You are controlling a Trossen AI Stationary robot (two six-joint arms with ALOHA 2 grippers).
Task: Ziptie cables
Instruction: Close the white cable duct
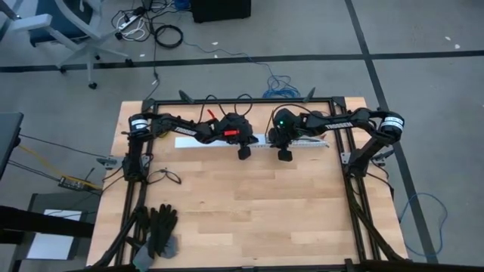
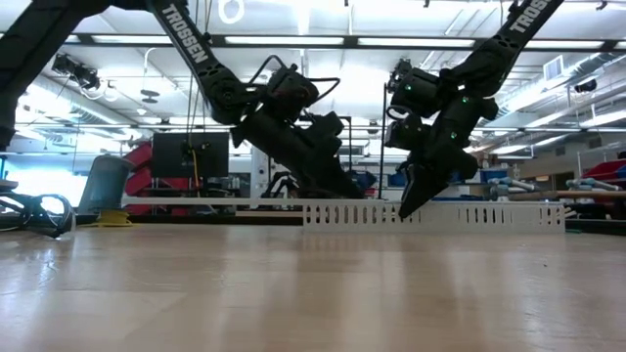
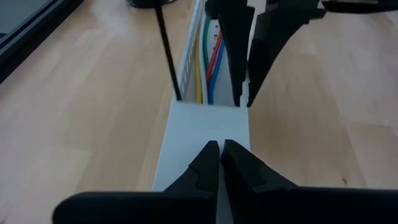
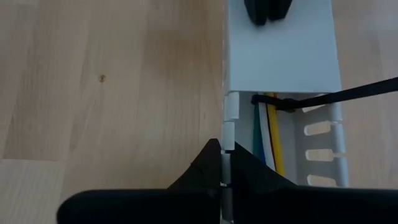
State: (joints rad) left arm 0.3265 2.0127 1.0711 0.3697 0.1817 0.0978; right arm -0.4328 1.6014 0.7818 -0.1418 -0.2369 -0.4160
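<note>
Coloured cables (image 4: 268,134) in white channel (image 4: 283,56), just beside clenched right end effector (image 4: 222,163) on channel wall; left end effector (image 3: 220,149) clenched, empty.

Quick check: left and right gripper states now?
Left gripper: shut, empty, on the long white slotted plastic channel's solid cover.
Right gripper: shut on the channel's side wall.

Wood table (image 1: 249,211) w/ white slotted channel (image 1: 302,142), black gloves (image 1: 160,227) on it.

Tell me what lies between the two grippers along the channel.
Between left gripper and right gripper, the left wrist view shows the white channel's closed cover, then an open section with coloured cables.
</note>
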